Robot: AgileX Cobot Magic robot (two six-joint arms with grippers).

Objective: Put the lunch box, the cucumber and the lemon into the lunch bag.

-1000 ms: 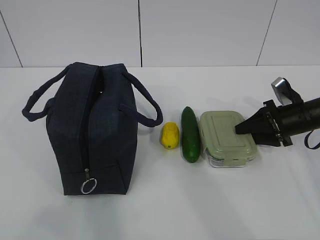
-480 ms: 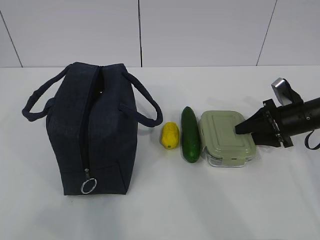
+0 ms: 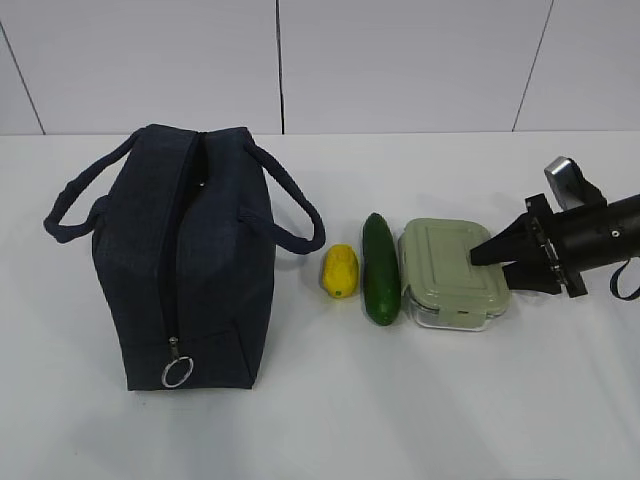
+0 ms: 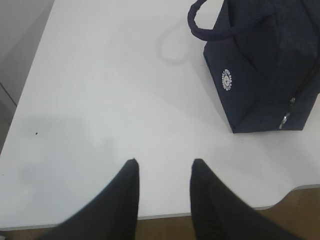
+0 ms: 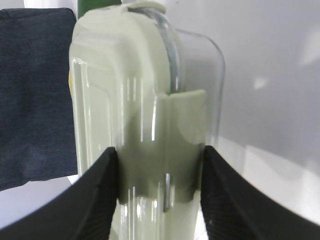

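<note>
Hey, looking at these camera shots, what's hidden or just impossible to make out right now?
- Inside of the lunch bag: exterior view, dark fabric hides it.
- Contents of the lunch box: lid covers it in the exterior view; glare blurs the right wrist view.
- Logo on the bag: left wrist view, too small to read.
- Lemon and cucumber: nearly all blocked by the box in the right wrist view.

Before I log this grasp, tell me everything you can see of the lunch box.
The lunch box is a clear, rounded-corner container with a pale sage-green snap-on lid and side clips, apparently plastic, lid on. It sits flat on the white table, right of the cucumber. The right gripper has its jaws on either side of the right-hand clip, pressed against it.
</note>
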